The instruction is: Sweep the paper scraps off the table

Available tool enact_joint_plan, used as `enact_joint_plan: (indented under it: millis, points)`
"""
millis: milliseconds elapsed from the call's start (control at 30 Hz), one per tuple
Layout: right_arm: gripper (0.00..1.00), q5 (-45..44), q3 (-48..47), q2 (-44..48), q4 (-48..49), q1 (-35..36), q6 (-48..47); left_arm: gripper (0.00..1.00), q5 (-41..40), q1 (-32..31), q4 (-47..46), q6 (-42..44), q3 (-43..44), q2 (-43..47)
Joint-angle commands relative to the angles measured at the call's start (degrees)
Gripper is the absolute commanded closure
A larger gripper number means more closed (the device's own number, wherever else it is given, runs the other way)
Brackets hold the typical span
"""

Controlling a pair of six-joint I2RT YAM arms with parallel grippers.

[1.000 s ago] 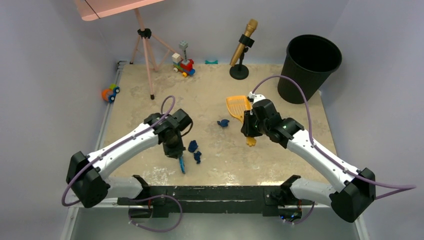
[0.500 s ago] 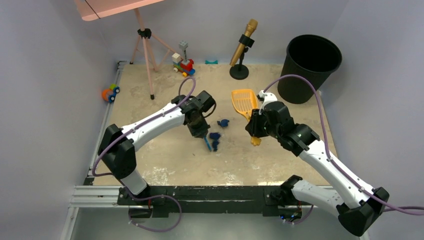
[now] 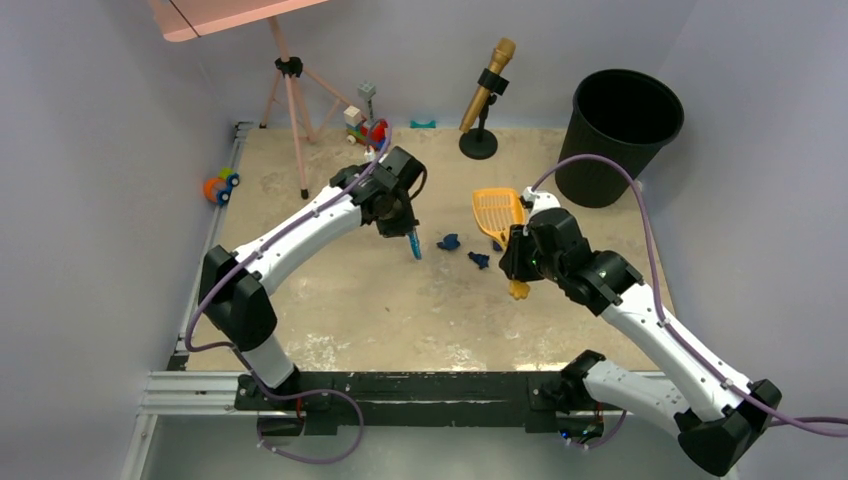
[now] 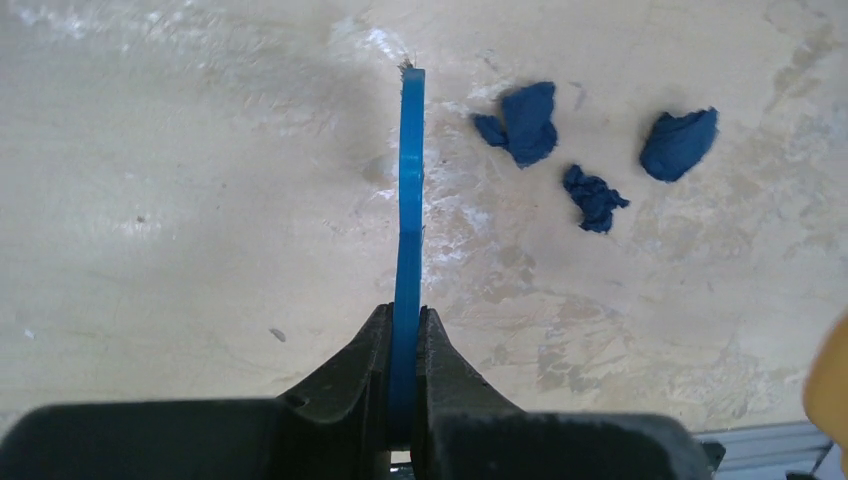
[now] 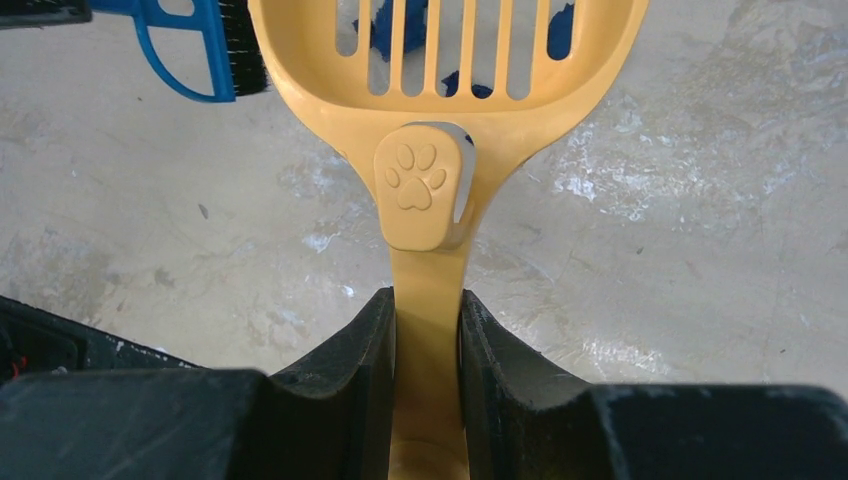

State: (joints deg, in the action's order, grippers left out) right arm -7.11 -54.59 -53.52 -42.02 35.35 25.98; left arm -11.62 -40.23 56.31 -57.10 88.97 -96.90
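Note:
My left gripper (image 3: 400,222) is shut on a blue brush (image 3: 413,245), edge-on in the left wrist view (image 4: 408,180), where the gripper (image 4: 407,330) clamps its handle. Three navy paper scraps (image 4: 525,122) lie on the table (image 4: 200,200) just right of the brush tip. In the top view two of them (image 3: 448,242) show between the brush and the scoop. My right gripper (image 3: 517,255) is shut on the handle of a yellow slotted scoop (image 3: 497,212). In the right wrist view the gripper (image 5: 428,320) holds the scoop (image 5: 440,60) flat-faced toward the scraps (image 5: 465,85), seen through its slots, with the brush (image 5: 215,50) beyond.
A black bin (image 3: 620,130) stands at the back right corner. A gold microphone on a stand (image 3: 487,90), a pink tripod (image 3: 290,100) and a toy block train (image 3: 366,125) stand along the back. An orange-and-blue toy car (image 3: 220,185) sits at the left edge.
My left arm swung from the near left to the middle, pushing navy scraps rightward toward the scoop, then moved the brush toward the back. The scoop shifted slightly right.

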Motion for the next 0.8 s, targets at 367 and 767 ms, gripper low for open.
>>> enact_joint_plan:
  millis: [367, 767]
  points:
    - [1.00, -25.35, -5.86, -0.50, -19.92, 0.28, 20.84, 1.00, 38.98, 3.61, -11.57, 28.26, 30.80, -21.16]
    - [1.00, -26.61, -5.39, 6.88, -18.49, 0.25, 24.23, 1.00, 45.44, -0.45, -25.12, 11.79, 34.98, -34.99]
